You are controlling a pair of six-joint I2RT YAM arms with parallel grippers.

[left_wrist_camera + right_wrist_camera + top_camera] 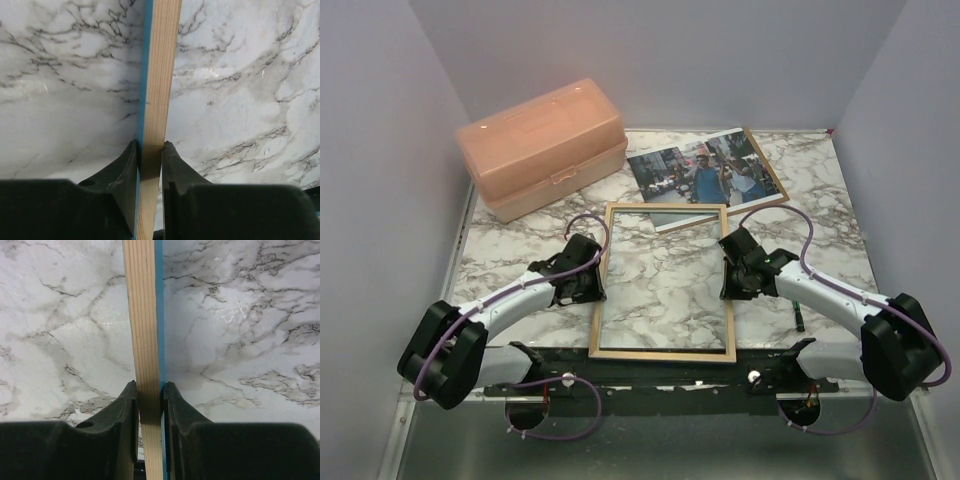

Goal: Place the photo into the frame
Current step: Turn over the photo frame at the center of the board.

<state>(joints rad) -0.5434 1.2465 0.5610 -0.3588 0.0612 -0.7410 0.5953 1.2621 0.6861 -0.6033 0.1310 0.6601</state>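
**Two claws clamped on the frame, one per side rail**

Two arms reach in from the bottom of the top view and meet the frame (pixel 660 354) at the picture's centre. It lies flat on the marble table (pixel 520 255), light wood face up, with its near rail close to the table's near edge. The left gripper (pixel 597 283) is closed on the left rail and the right gripper (pixel 728 272) on the right rail, both about halfway along.

In the left wrist view the gripper (pixel 150 145) pinches the rail (pixel 159 75), its black fingers (pixel 125 170) touching both sides, with a blue strip showing on the rail's left. The right wrist view mirrors this: the gripper (pixel 149 385) presses tight on the wood rail (pixel 142 315), blue on its right. Bare marble lies on both sides of each rail.

Mostly beyond the far rail, at upper right, the photo (pixel 705 170) lies picture side up on a brown backing board (pixel 767 165), its near corner showing inside the frame's opening; whether they touch cannot be told. A peach plastic box (pixel 545 145) sits at upper left, near the wall and apart from the frame.
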